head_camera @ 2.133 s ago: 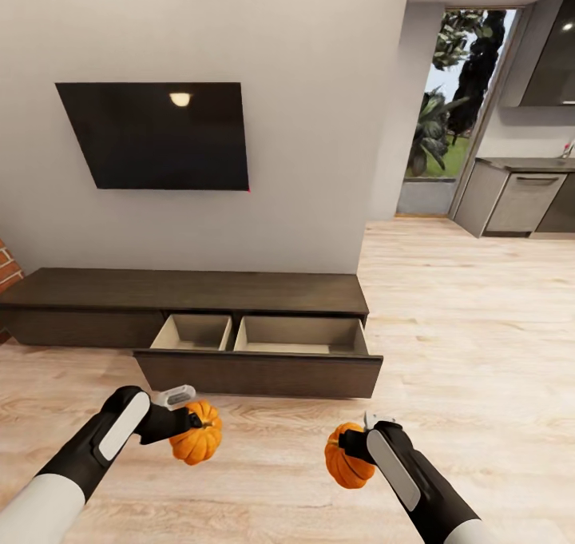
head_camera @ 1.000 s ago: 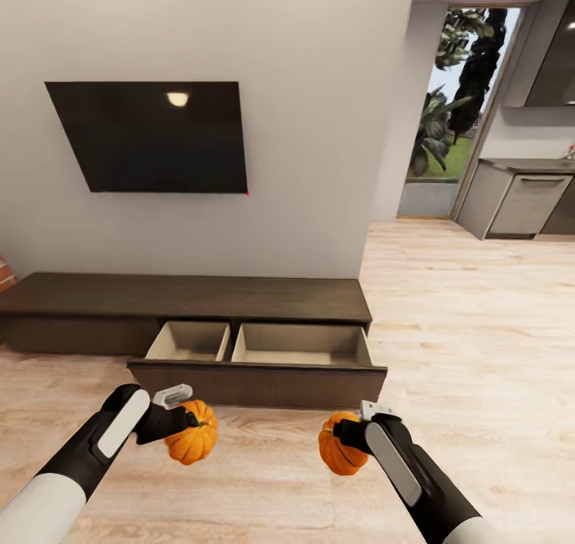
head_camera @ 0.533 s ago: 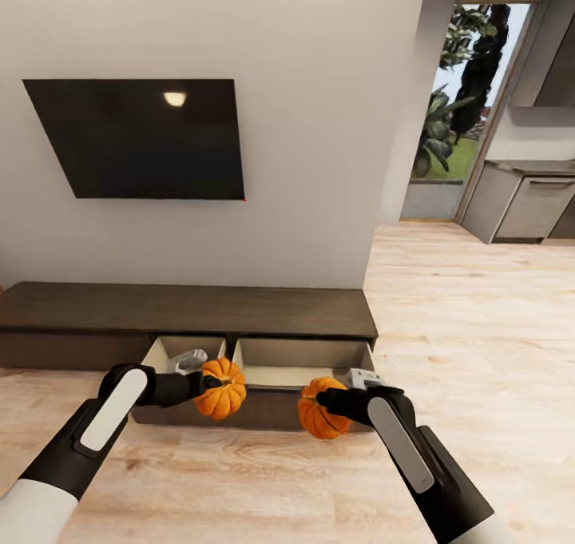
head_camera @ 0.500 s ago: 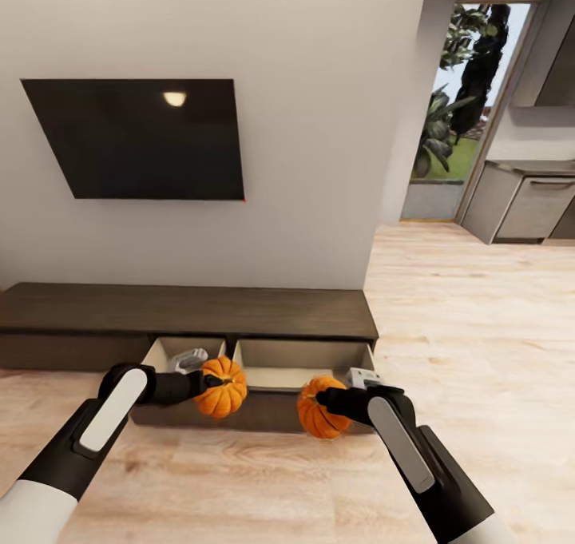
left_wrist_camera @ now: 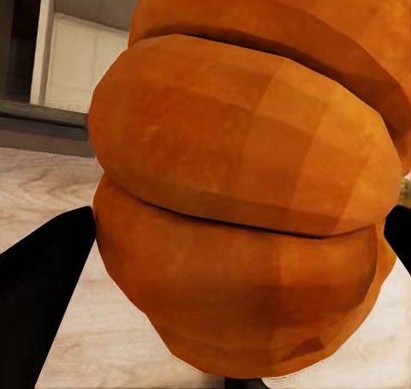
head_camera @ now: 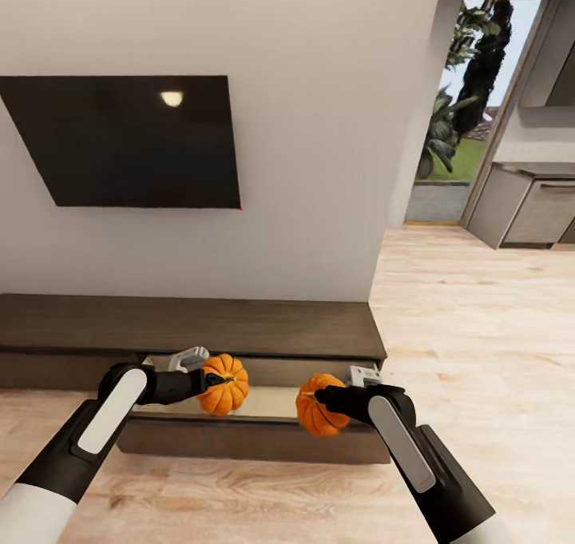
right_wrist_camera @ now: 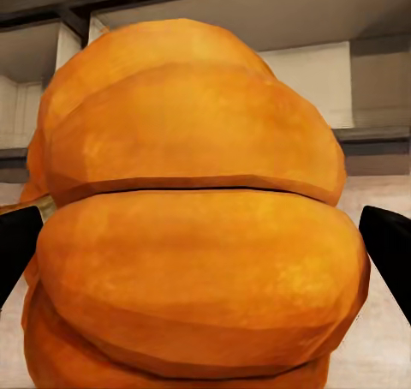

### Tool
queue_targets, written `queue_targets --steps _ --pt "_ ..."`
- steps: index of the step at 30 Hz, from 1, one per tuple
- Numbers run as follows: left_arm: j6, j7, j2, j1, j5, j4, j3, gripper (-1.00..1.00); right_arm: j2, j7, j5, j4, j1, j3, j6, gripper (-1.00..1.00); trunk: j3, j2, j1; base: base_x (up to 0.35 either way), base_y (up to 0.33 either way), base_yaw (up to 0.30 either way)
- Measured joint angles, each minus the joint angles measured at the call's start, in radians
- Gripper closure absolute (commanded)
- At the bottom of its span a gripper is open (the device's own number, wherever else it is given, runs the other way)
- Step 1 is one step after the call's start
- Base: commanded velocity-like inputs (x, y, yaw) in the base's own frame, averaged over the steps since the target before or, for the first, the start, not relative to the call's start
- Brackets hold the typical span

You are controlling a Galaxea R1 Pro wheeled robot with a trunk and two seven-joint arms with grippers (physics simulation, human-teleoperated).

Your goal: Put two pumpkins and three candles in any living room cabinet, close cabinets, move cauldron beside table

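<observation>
Each hand carries one orange ribbed pumpkin. My left gripper (head_camera: 212,381) is shut on the left pumpkin (head_camera: 224,384), held above the open drawer (head_camera: 247,440) of the long dark brown cabinet (head_camera: 192,328). My right gripper (head_camera: 326,398) is shut on the right pumpkin (head_camera: 318,405), over the same drawer's right part. Up close, the left pumpkin (left_wrist_camera: 248,200) sits between dark fingers (left_wrist_camera: 38,295), and the right pumpkin (right_wrist_camera: 193,218) blocks most of the pale drawer interior (right_wrist_camera: 300,72) behind it. The candles, cauldron and table are out of view.
A black TV (head_camera: 128,140) hangs on the grey wall above the cabinet. Pale wood floor (head_camera: 479,344) stretches to the right toward a glass door (head_camera: 455,121) and grey kitchen units (head_camera: 535,208).
The view has closed in on the cabinet. Both arms have carried their pumpkins forward, from in front of the drawer front to above the open drawer.
</observation>
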Motion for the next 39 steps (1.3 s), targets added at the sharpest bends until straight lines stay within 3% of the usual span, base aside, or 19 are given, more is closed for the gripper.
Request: queue_targets --steps 7,39 --pt "0.0 0.003 0.0 0.0 -0.001 0.001 0.0 1.0 0.0 0.0 0.001 0.0 0.0 0.0 0.0 1.0 0.0 0.0 0.0 0.276 0.0 0.0" --pt "-0.002 0.003 0.0 0.0 0.005 0.006 0.0 1.0 0.0 0.006 -0.002 0.001 0.0 0.0 0.0 1.0 0.0 0.0 0.0 0.033 0.0 -0.058"
